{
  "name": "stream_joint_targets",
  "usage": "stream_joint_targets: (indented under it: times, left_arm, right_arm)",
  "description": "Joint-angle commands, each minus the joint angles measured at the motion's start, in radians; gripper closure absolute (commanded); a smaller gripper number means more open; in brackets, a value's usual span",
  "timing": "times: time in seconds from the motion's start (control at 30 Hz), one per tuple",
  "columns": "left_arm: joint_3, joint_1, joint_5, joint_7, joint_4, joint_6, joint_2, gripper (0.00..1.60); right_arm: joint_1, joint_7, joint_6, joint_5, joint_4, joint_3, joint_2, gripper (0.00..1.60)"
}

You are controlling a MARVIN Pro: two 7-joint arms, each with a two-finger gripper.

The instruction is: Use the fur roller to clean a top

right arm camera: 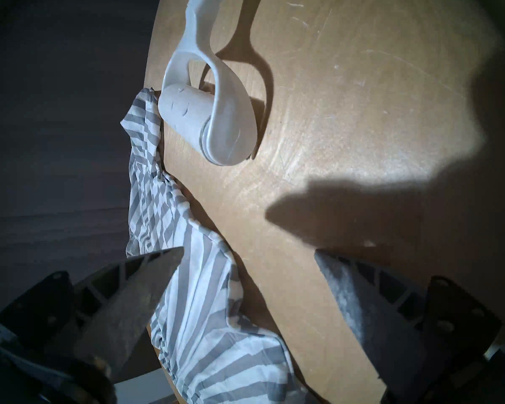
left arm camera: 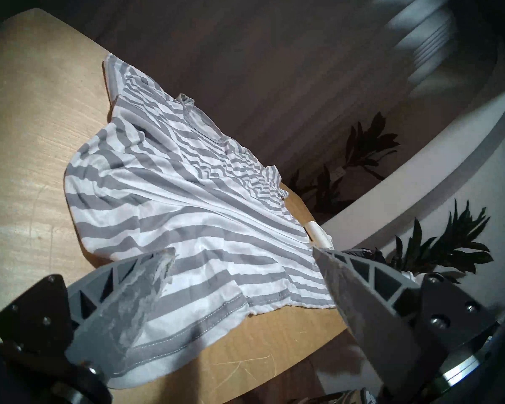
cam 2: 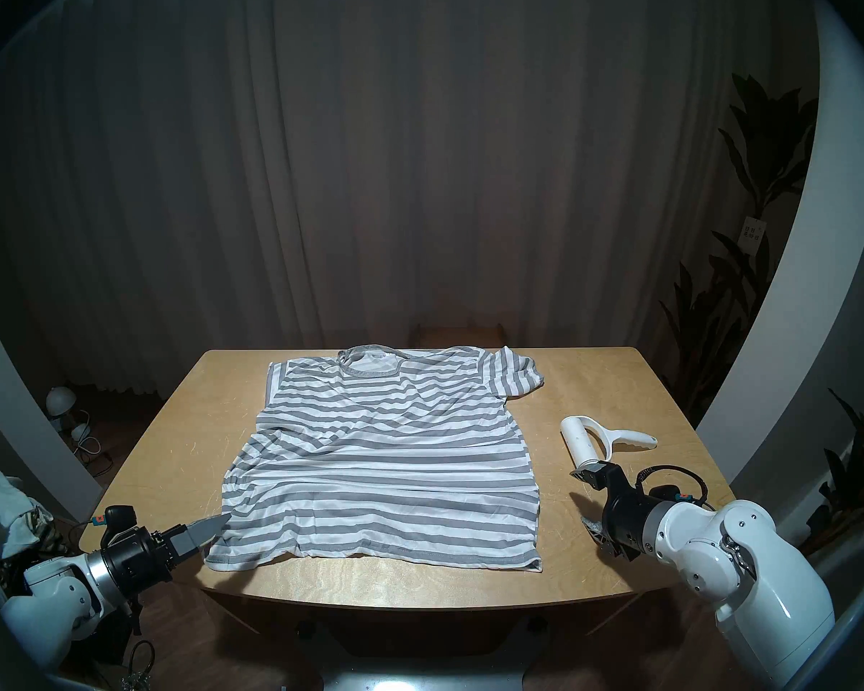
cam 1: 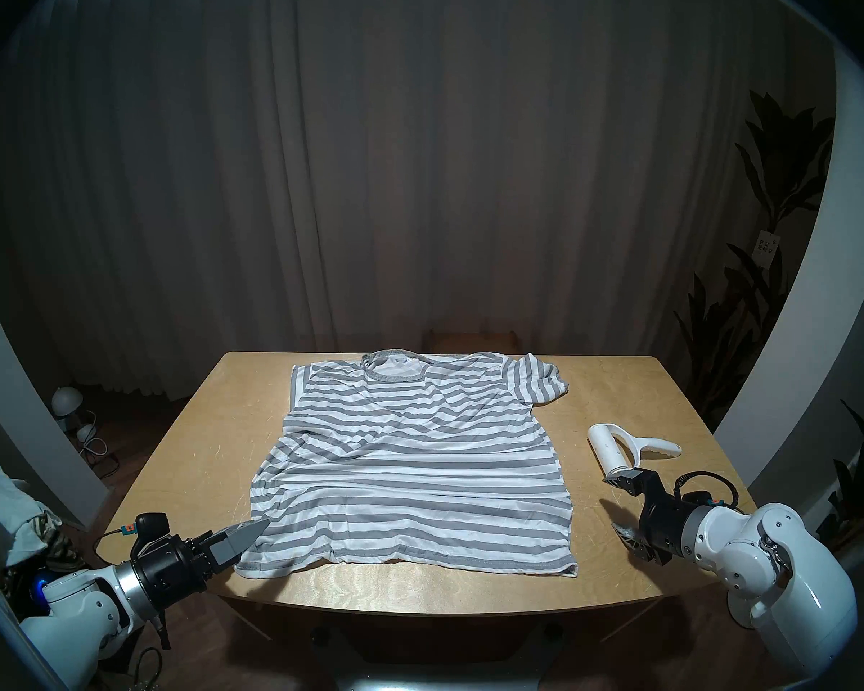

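- The fur roller (cam 1: 614,448) lies on the wooden table (cam 1: 180,455), in the head left view, just beyond the right gripper (cam 1: 619,505). Its cylinder points to the far left and its handle to the right. The fingers of this gripper stand wide apart and hold nothing; the upper fingertip is just before the near end of the cylinder, and I cannot tell if it touches.
- The top (cam 1: 410,455) is spread flat to the left of the roller, collar to the far side. A strip of bare wood separates them. No container is on the table.
- The left gripper (cam 1: 250,530) is at the near left corner of the top, at the hem. From here only one grey finger shows.
- In the head right view, the roller (cam 2: 589,440) has free table to its right and far side, up to the edge. The top (cam 2: 380,450) ends near the front edge of the table (cam 2: 155,450).
- In the left wrist view, the left gripper (left arm camera: 242,254) has its fingers well apart, empty, with the hem of the top (left arm camera: 187,214) between and beyond them. The roller (left arm camera: 318,234) shows only as a small white end behind the cloth.
- In the right wrist view, the right gripper (right arm camera: 248,254) is spread and empty. The roller (right arm camera: 204,123) lies beyond it on the table (right arm camera: 362,117), close beside the sleeve of the top (right arm camera: 169,219). Wide bare wood is on the other side.
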Motion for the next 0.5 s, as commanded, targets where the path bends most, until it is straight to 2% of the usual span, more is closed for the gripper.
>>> stream_joint_targets:
  times: [0.0,0.23,0.47]
  left_arm:
    - [0.037,-0.068,-0.015,-0.116,0.048,0.028,0.081,0.00]
    - [0.091,-0.132,0.006,-0.228,0.172,0.032,0.128,0.00]
    - [0.111,-0.206,0.015,-0.339,0.300,0.020,0.154,0.00]
  right_arm:
    - [0.050,0.046,0.093,0.022,0.028,-0.020,0.036,0.00]
    - [0.108,0.075,0.178,0.036,0.069,-0.056,0.056,0.00]
    - [0.131,0.076,0.231,0.049,0.095,-0.063,0.081,0.00]
